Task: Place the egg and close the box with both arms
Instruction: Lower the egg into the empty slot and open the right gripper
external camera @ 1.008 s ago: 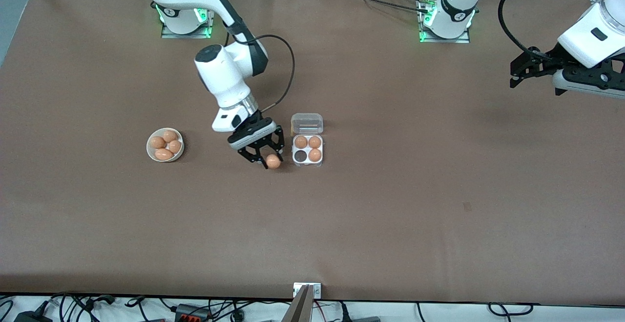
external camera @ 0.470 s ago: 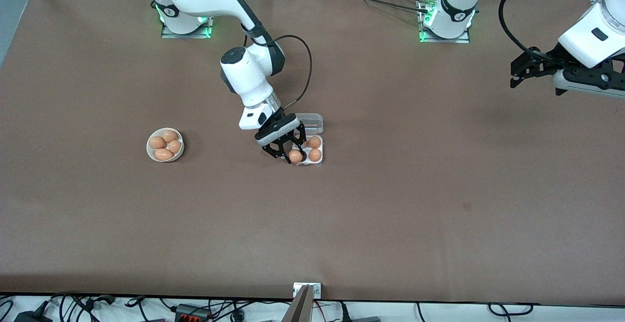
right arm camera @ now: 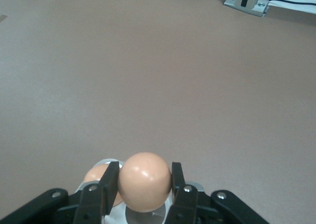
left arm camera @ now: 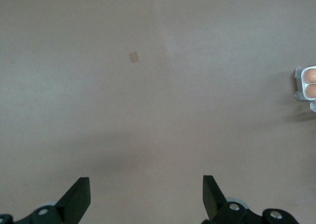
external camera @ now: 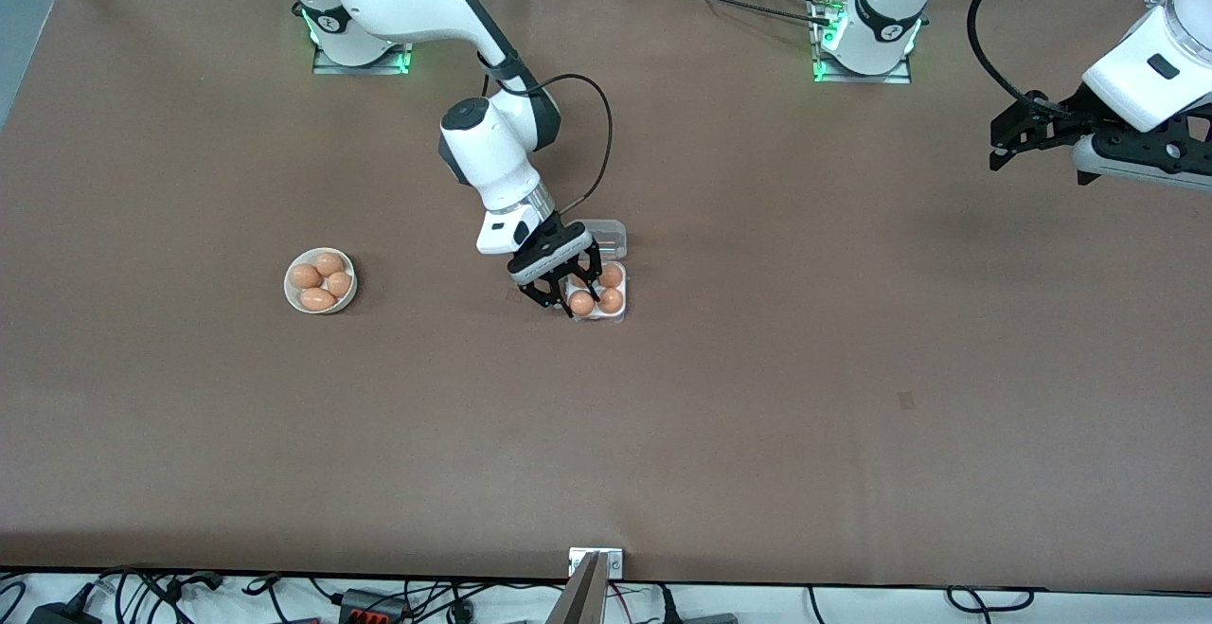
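Right gripper [external camera: 574, 303] clamps egg [external camera: 580, 303] directly over box [external camera: 620, 314] cell, lid up. Left gripper [external camera: 996, 144] spread wide, grasping nothing, waiting above worktop [external camera: 757, 416].

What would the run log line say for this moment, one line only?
right gripper: shut on egg, over egg carton | lid: open | left gripper: open, waiting above table

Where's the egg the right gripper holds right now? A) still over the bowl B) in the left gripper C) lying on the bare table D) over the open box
D: the right gripper is shut on the egg directly over the open box, above the cell nearest the front camera at the right arm's end.
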You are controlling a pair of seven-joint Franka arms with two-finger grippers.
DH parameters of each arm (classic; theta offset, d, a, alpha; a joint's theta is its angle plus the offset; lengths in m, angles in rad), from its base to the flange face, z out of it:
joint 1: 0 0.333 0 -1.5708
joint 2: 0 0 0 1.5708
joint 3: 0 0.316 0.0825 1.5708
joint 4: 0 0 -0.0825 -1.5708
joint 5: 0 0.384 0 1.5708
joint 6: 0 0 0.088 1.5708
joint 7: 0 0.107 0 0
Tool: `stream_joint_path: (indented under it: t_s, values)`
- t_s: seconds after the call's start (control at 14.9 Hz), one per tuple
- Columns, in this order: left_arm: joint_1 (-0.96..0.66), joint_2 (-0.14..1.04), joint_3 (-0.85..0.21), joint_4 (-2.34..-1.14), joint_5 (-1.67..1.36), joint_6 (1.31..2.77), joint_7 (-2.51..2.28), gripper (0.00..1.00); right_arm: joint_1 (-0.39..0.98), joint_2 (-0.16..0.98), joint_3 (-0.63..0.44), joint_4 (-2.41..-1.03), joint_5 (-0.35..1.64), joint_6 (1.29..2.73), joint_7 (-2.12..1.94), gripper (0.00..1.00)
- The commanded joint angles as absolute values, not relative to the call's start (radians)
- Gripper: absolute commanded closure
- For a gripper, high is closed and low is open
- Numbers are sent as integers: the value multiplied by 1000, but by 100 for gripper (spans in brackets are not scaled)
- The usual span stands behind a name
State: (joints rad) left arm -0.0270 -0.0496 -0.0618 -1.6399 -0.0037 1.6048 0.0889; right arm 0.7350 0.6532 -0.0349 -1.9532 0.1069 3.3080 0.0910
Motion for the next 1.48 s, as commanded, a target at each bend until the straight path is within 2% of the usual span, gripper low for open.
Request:
stream_joint_path:
  t_s: [0.0,0.4,0.6,1.34,1.41]
  values:
    - [-26,-54,-60,-1626,12,1586,110,0,756,702,-51,-1918,110,3330,104,84]
    - [-26,-54,-60,-1626,14,1586,110,0,764,726,-54,-1904,112,3330,104,81]
    - [-26,-54,-60,-1626,12,1586,110,0,765,727,-58,-1904,112,3329,104,71]
    - [-26,-54,-60,-1626,12,1586,110,0,787,724,-60,-1914,123,3323,143,69]
    - [-26,-54,-60,-1626,12,1586,110,0,787,724,-60,-1916,123,3323,143,63]
